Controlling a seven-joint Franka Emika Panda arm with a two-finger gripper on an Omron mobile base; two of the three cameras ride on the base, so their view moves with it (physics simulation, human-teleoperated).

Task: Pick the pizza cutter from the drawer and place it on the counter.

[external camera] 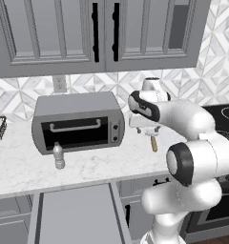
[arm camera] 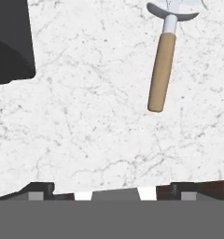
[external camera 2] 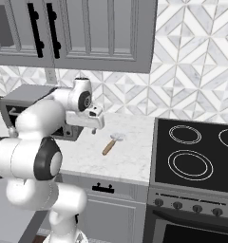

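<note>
We are looking at the pizza cutter (external camera 2: pixel 111 143) lying flat on the white marble table (external camera 2: pixel 125 161), between the toaster oven (external camera: pixel 78 127) and the black stovetop (external camera 2: pixel 196 154), its wooden handle pointing toward the front edge. Our gripper (external camera 2: pixel 93 124) is hanging above the table just beside the cutter, apart from it and gripping nothing; how wide the fingers are standing we cannot tell. The drawer (external camera: pixel 76 214) is standing pulled out below. A small shaker bottle (external camera: pixel 58 156) is sitting before the oven.
</note>
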